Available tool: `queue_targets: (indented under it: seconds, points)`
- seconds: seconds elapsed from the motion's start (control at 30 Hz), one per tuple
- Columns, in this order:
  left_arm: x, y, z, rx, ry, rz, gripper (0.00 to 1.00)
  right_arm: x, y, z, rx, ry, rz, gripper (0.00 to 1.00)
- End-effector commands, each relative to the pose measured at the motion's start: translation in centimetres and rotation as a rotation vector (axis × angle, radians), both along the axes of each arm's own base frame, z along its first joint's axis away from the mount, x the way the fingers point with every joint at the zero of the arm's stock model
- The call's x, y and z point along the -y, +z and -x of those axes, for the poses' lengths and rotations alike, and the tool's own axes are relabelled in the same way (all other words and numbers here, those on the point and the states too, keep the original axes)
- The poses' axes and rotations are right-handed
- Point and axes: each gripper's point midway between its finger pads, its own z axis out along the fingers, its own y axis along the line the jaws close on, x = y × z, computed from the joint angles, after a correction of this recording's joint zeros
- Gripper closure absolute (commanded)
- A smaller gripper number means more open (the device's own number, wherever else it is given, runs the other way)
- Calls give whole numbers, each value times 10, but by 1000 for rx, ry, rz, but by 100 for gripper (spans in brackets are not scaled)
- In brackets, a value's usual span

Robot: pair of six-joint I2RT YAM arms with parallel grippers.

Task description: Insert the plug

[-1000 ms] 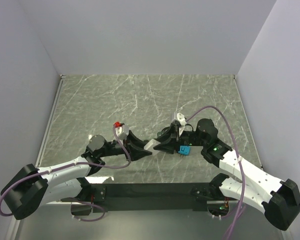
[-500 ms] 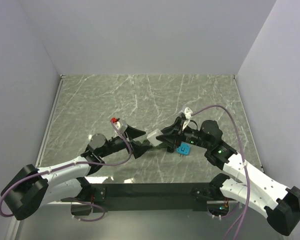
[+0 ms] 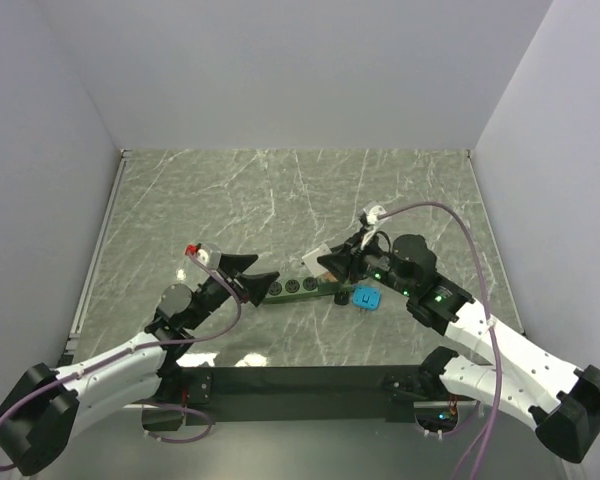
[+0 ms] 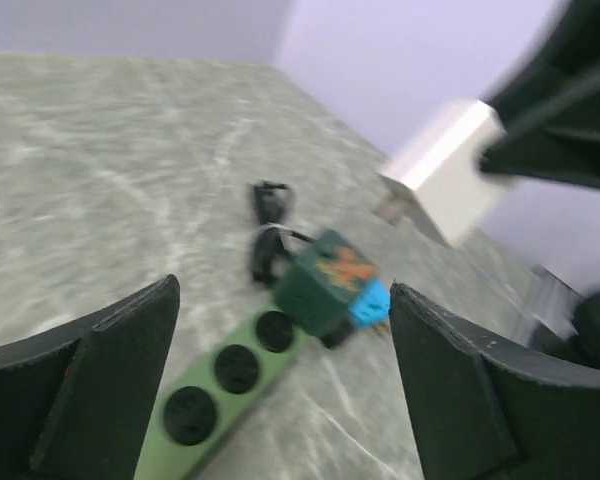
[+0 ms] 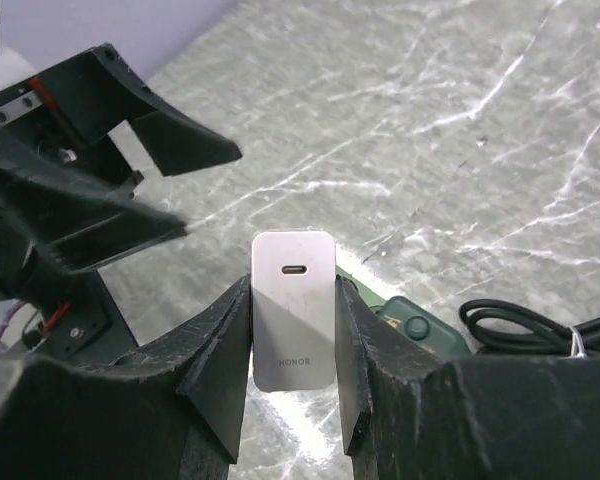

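The white plug, a flat charger block, is pinched upright between my right gripper's fingers, which are shut on its sides. From above, the plug hangs just over the right part of the green power strip with its round black sockets. My left gripper stands open and empty at the strip's left end. In the left wrist view the strip lies between its fingers, and the plug shows up high on the right.
The strip's dark green end block with a blue piece lies under my right arm. A black cable coils beside it. White walls close in the marble table on three sides.
My left gripper has let go of the plug, opened wide and drawn back to the left. The right gripper keeps the plug alone, and the green strip now shows between the arms.
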Motion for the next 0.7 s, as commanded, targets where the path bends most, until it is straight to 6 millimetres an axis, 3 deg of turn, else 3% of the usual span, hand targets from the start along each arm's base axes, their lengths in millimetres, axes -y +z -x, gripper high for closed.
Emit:
queue_targets:
  seconds: [0.0, 0.17, 0.47, 0.67]
  points:
    - [-28, -15, -35, -98, 245, -2, 12, -13, 26, -7, 30, -81, -8, 100]
    - [-43, -40, -55, -186, 390, -38, 19, -30, 11, -15, -25, -179, 60, 100]
    - [-46, -58, -58, -227, 415, -50, 20, -58, -25, -11, -118, -297, 185, 100]
    - [-38, -82, -54, -287, 375, -64, 16, -60, -57, -21, -153, -442, 293, 100]
